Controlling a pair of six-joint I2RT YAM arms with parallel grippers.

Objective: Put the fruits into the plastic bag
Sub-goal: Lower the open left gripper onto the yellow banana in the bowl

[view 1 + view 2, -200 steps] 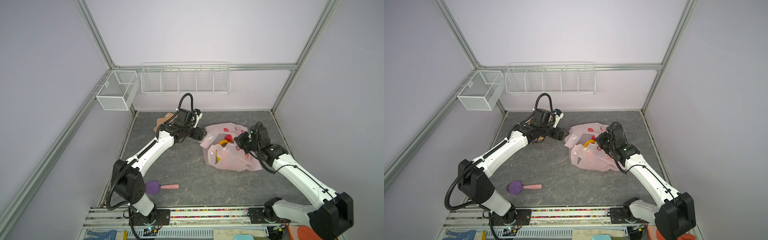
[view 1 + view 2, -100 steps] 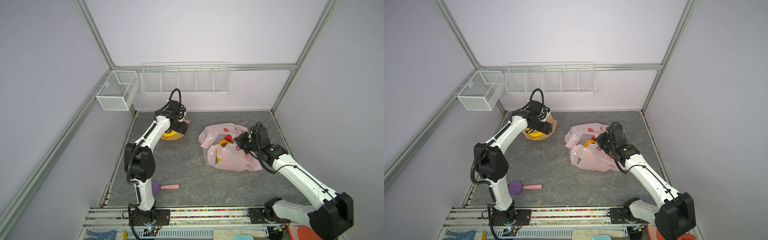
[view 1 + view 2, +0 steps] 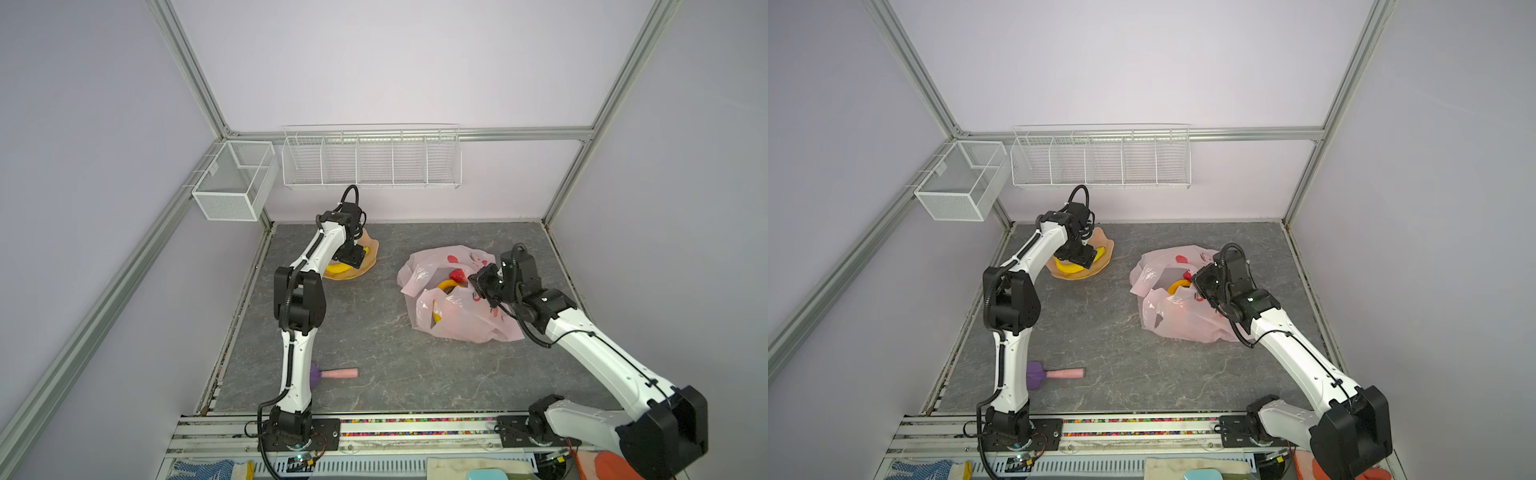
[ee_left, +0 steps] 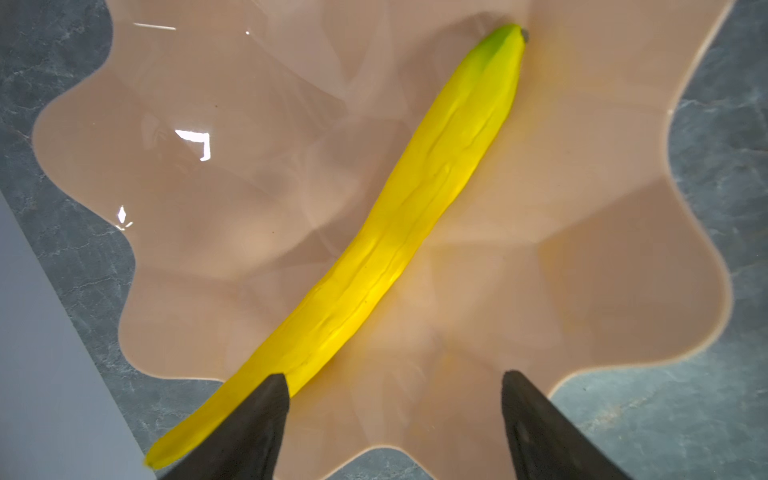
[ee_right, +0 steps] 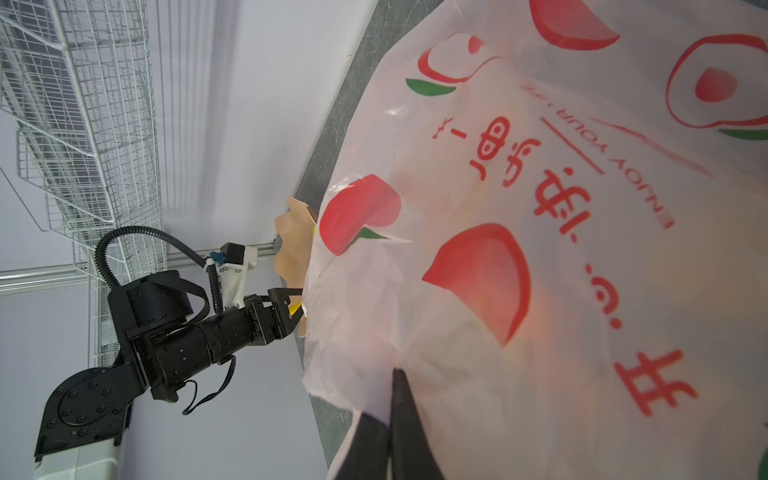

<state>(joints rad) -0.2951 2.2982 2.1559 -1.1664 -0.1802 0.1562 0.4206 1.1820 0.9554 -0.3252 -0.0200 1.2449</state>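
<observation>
The left pincer [image 4: 392,376] hangs released over the bowl [image 4: 582,270] near the back left of the table [image 3: 374,332], jaws wide with nothing between them. One banana [image 4: 415,199] lies slantwise across the bowl, its lower end sticking out past the scalloped rim. One fingertip sits over that end, the other over bare bowl.

The trouble likely starts here. The jaws are not centred on the fruit, so closing as they stand could nip only the thin tail, and the long banana might swing or slip out on the way across. A finger pressing on the shallow, glossy bowl could also tip or skid it.

To the right, the bag [image 3: 457,320] lies slumped on the table, a strawberry [image 3: 457,274] showing in its mouth. The right pincer [image 3: 478,282] is clenched on the bag's edge, holding the mouth up. The film is thin and slack. If it slides from the grip or sags, the opening folds shut, and the banana could catch on the rim and fall beside the bag.
</observation>
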